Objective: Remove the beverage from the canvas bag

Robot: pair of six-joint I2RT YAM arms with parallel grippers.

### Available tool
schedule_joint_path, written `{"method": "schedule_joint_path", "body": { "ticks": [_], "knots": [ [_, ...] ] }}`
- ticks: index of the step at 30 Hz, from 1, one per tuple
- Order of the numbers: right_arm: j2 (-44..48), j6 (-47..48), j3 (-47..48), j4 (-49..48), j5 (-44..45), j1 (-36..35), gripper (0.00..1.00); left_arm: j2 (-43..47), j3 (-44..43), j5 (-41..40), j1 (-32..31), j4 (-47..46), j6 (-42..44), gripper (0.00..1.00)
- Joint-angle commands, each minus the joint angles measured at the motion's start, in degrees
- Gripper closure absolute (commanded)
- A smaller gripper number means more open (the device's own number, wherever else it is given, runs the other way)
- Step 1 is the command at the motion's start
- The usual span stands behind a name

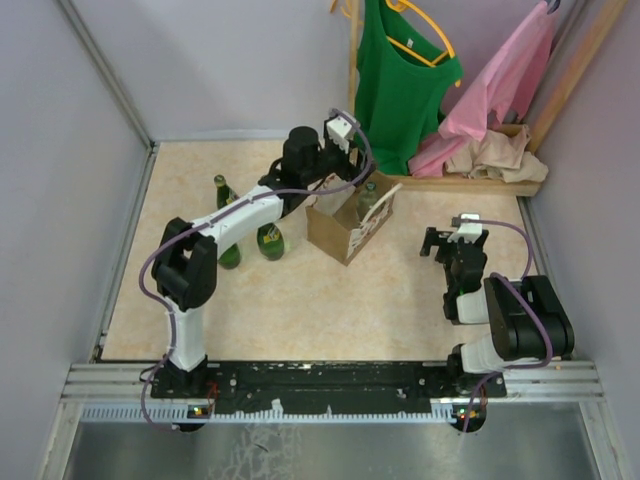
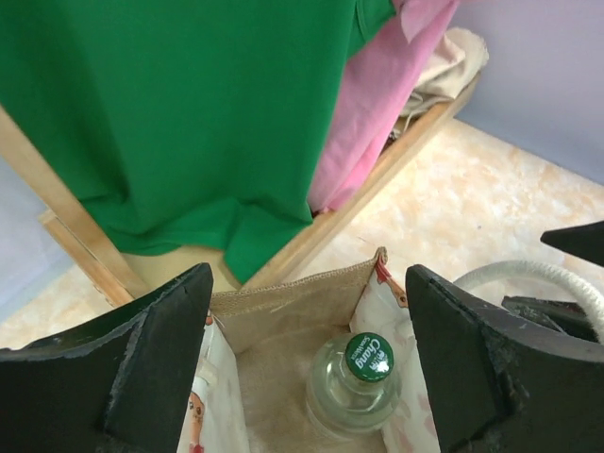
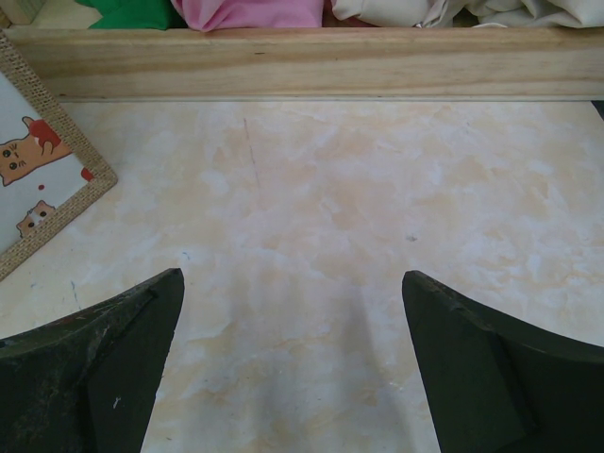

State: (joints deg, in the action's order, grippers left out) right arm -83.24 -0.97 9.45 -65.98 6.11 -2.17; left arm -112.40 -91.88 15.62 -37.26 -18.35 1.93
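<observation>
The tan canvas bag (image 1: 338, 232) stands mid-table with a white loop handle (image 1: 385, 197). Inside it stands a clear glass bottle with a green cap (image 2: 369, 356), the beverage; it shows faintly in the top view (image 1: 368, 198). My left gripper (image 2: 307, 368) is open, hovering over the bag's mouth (image 2: 283, 300) with its fingers (image 2: 151, 359) either side of the opening, above the bottle. My right gripper (image 3: 293, 377) is open and empty over bare table at the right (image 1: 453, 243); a corner of the bag's printed side (image 3: 38, 179) shows at its left.
Three green bottles (image 1: 270, 240) stand on the table left of the bag, partly behind the left arm. A wooden rack base (image 1: 470, 183) with a green shirt (image 1: 400, 80), a pink garment (image 1: 500, 85) and a beige cloth lies at the back right.
</observation>
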Motion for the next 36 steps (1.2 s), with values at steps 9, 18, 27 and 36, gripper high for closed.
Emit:
{"method": "schedule_joint_path", "body": {
  "ticks": [9, 18, 27, 36],
  "knots": [
    [0.36, 1.08, 1.62, -2.76, 0.05, 0.09, 0.01, -5.03, -3.44, 2.01, -1.62, 5.24, 0.34, 0.09],
    [0.36, 1.06, 1.62, -2.74, 0.06, 0.09, 0.01, -7.85, -3.04, -0.66, -2.64, 6.21, 1.43, 0.09],
    [0.36, 1.07, 1.62, -2.76, 0.12, 0.11, 0.01, -9.58, -3.16, -6.00, -2.73, 5.72, 2.76, 0.09],
    [0.36, 1.06, 1.62, -2.76, 0.11, 0.11, 0.01, -12.25, -4.10, -5.69, -2.72, 5.00, 1.76, 0.29]
  ]
}}
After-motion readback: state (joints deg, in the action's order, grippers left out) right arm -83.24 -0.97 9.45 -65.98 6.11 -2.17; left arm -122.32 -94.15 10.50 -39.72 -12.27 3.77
